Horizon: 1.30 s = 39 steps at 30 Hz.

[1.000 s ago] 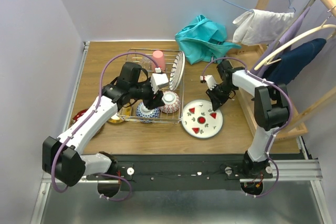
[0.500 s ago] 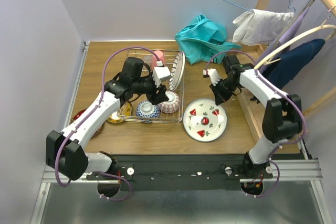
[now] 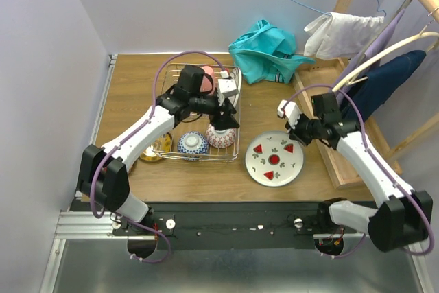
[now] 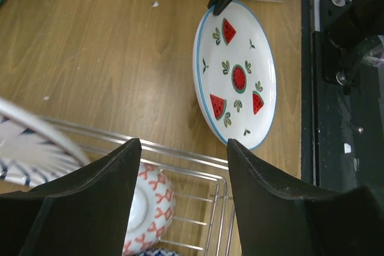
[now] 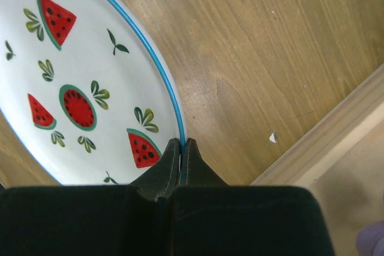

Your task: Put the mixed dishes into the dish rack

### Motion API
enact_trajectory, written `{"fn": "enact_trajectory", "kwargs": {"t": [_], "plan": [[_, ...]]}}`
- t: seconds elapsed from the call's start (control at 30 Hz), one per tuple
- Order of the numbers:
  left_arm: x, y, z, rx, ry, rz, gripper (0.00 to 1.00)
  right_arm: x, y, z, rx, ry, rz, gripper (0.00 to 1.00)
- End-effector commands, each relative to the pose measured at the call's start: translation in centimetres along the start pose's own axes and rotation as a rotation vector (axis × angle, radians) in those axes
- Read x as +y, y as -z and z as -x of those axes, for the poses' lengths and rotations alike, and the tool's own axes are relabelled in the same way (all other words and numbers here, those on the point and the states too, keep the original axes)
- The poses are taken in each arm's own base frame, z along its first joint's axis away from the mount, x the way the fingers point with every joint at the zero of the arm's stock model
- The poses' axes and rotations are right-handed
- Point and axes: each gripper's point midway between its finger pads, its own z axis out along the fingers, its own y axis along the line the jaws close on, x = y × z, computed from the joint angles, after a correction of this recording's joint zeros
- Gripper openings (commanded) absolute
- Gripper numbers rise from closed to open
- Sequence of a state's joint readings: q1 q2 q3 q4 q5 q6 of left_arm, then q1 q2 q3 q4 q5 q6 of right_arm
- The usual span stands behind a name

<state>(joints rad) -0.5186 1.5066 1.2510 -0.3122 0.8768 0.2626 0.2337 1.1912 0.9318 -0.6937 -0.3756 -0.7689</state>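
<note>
Right gripper (image 5: pixel 180 143): closed on the far-right rim of the white round plate with red watermelon marks and a blue edge (image 3: pixel 274 158); the blue edge runs into the seam between the two fingers.
Watermelon plate position: held up above the wooden counter (image 3: pixel 130 94), just right of the rectangular silver wire dish rack (image 3: pixel 206 158) and outside it.
Left gripper (image 4: pixel 183 143): jaws wide apart with nothing between them, hanging over the right end of the rack.
Below the left gripper: a white bowl with red pattern (image 3: pixel 218 136) inside the rack, and the rack's right wall.
Obstruction, right side: the pale wooden base rail of a clothes frame (image 5: pixel 342 124) lies near the plate's rim, just beyond the right gripper.
Obstruction, rack side: the left arm lies across the rack and hides part of its contents.
Rack contents seen: one red-patterned bowl, one blue-patterned bowl (image 3: pixel 193 143) beside it, one pink cup (image 3: pixel 206 77) at the far side, and one white plate with dark blue stripes (image 4: pixel 27 151) that appears to stand on edge by the right wall.
Outside the rack: one watermelon plate and one gold saucer (image 3: pixel 149 156) touching or just beside the rack's near-left corner, partly under the left arm.
Count in view: two bowls, two plates, one cup, one saucer.
Surroundings: one crumpled teal cloth (image 3: pixel 264 49) behind the rack, one white garment (image 3: pixel 343 32) and one dark blue garment (image 3: pixel 384 80) hung on the frame.
</note>
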Motion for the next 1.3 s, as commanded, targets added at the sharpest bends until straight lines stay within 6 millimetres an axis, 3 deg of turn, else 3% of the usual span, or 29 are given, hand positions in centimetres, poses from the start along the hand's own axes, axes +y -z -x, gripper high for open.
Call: {"fn": "enact_trajectory", "kwargs": {"t": [0.0,0.2,0.4,0.67,0.83,0.93,1.03,1.07,1.13,1.17,1.27], "plan": [[-2.2,-2.1,1.1,-0.017,-0.138,-0.097,0.67,-0.5,1.2,2.2,-0.162,0.163,-0.103,0.0],[-2.9,-5.0,-0.7,0.036,-0.164,-0.12,0.67,-1.5,2.4,4.1,-0.255,0.168,-0.187,0.0],[-1.9,-7.1,-1.4,0.056,-0.154,-0.12,0.67,-1.9,3.5,6.0,-0.318,0.225,-0.206,0.0],[-0.2,-10.0,-1.7,0.044,-0.115,-0.124,0.67,-1.0,4.1,6.4,-0.345,0.263,-0.183,0.0],[-0.4,-11.1,-1.8,0.041,-0.091,-0.167,0.61,-0.7,4.3,6.3,-0.351,0.264,-0.178,0.01],[-0.5,-11.7,-2.2,0.047,-0.081,-0.19,0.55,-0.6,4.2,6.4,-0.355,0.269,-0.173,0.0],[-1.0,-12.0,-2.1,0.053,-0.06,-0.227,0.34,-0.6,3.8,6.2,-0.343,0.263,-0.158,0.0],[-1.0,-12.0,-2.1,0.053,-0.055,-0.234,0.23,-0.6,3.6,6.1,-0.336,0.258,-0.148,0.0],[-1.3,-11.9,-1.7,0.045,-0.067,-0.245,0.13,-0.5,3.0,5.7,-0.306,0.228,-0.114,0.0],[-1.4,-11.7,-1.7,0.047,-0.076,-0.248,0.06,-0.4,2.9,5.6,-0.293,0.213,-0.096,0.05],[-1.6,-11.2,-1.4,0.049,-0.121,-0.251,0.01,0.0,2.0,5.0,-0.222,0.117,-0.007,0.45]]}}
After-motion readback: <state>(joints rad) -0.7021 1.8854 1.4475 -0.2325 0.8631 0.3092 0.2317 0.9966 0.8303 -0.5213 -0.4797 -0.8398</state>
